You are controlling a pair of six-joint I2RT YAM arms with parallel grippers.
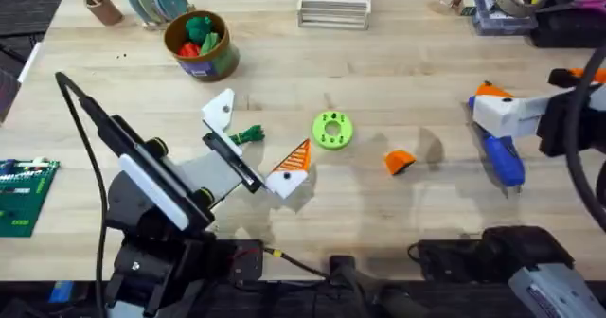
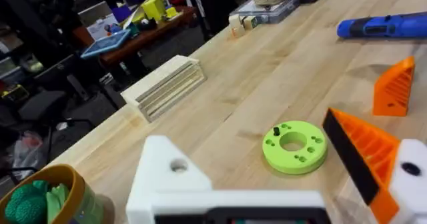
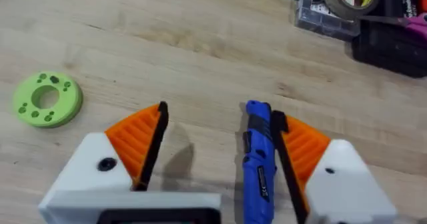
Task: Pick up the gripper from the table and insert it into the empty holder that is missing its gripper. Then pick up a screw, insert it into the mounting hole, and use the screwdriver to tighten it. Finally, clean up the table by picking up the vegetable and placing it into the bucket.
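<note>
Hidden or unclear: the screwdriver lies partly under the right gripper in the overhead view, so just the blue body toward the near edge shows; its bit is hard to make out. The vegetable is half covered by the left arm's wrist, only a dark-green tuft visible. Bucket contents read as rounded green and red toys, no finer detail. A black screw can be made out in one of the holes of the green ring disc.

Loose orange gripper: on the table, right of centre, toward the near edge, between the green ring disc and the screwdriver, well apart from both claws. In the left wrist view it stands beyond the disc as a ribbed wedge.

Left gripper: spread wide, low over the middle of the table. One finger is a bare white holder with an open mounting hole; the other carries an orange pad. Nothing between them; the disc sits just beyond the padded finger.

Right gripper, near the right edge: wide open, both orange pads fitted. The screwdriver lies between the fingers, close against one pad; whether they touch I cannot tell. Not clamped.

Bucket: far left part of the table, well apart from both claws.
</note>
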